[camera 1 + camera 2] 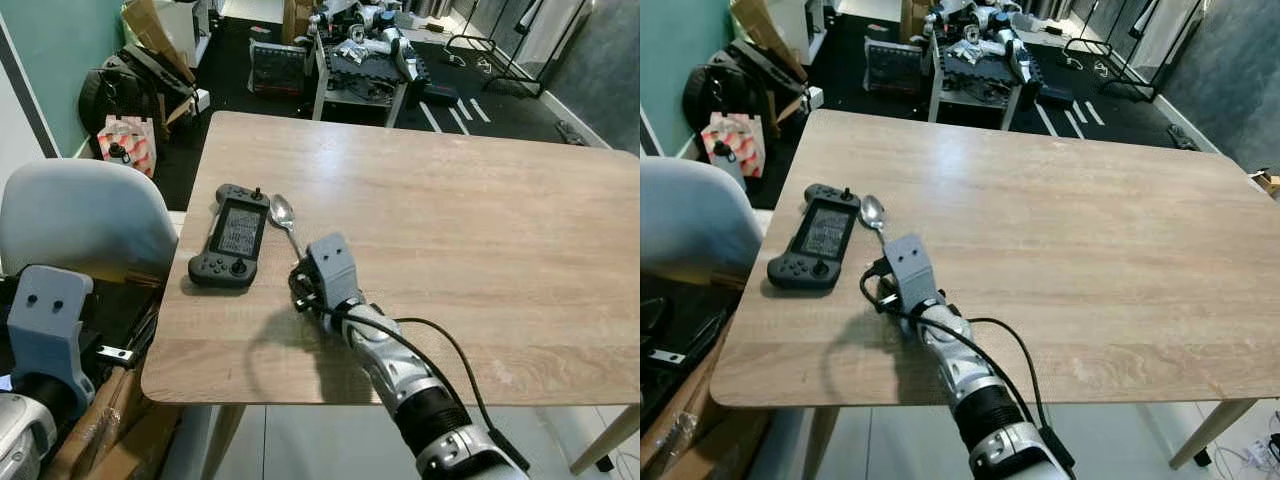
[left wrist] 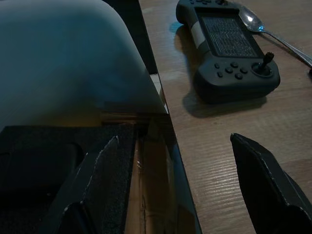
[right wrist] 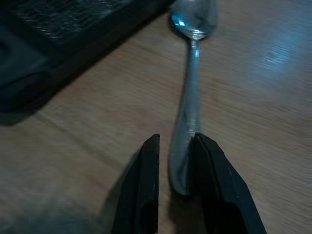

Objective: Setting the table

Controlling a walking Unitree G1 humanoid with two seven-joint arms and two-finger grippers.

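Note:
A silver spoon (image 1: 283,212) lies on the wooden table (image 1: 460,230), bowl pointing away from me, just right of a dark handheld game console (image 1: 230,237). My right gripper (image 3: 175,139) reaches in low over the near end of the spoon. Its two black fingers (image 3: 148,185) straddle the handle's tip and are closed to a narrow gap around it. The spoon still rests flat on the wood. My left gripper (image 2: 174,138) hangs open at the table's left edge beside the chair, and the console (image 2: 229,44) lies ahead of it.
A white chair (image 1: 80,215) stands at the table's left side. Bags, boxes and a rack of equipment (image 1: 360,60) crowd the floor beyond the far edge. The table's right half is bare wood.

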